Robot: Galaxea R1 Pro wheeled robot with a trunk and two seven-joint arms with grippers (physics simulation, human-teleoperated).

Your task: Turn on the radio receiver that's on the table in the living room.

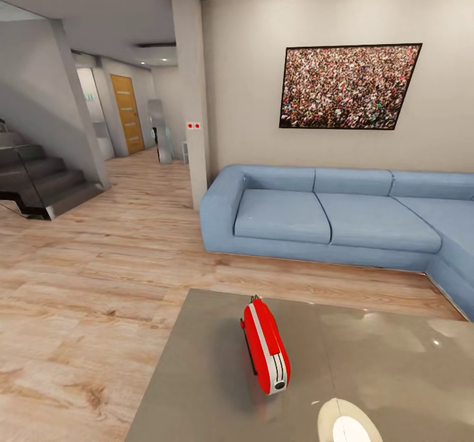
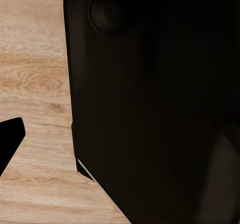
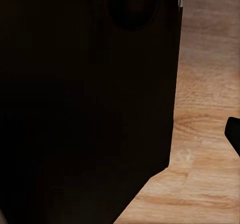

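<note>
The red radio receiver [image 1: 265, 346] with white trim stands on the glossy grey-taupe table [image 1: 191, 383], near the table's far left corner, with its narrow end turned toward me. Its thin wire handle pokes up at the far end. In the left wrist view one black fingertip [image 2: 11, 140] sits at the frame's edge over wood floor, beside a dark body panel [image 2: 150, 104]. The right wrist view has a black fingertip [image 3: 234, 134] at its edge beside a dark panel [image 3: 85, 104]. Both fingertips stand far off centre with nothing held.
Behind the table stands a blue sectional sofa [image 1: 329, 215] under a framed crowd picture [image 1: 345, 87]. Light wood plank floor [image 1: 85, 284] stretches left toward dark stairs [image 1: 39, 182] and a hallway with a wooden door [image 1: 126, 113]. A white rounded shape [image 1: 345, 425] shows at the bottom edge.
</note>
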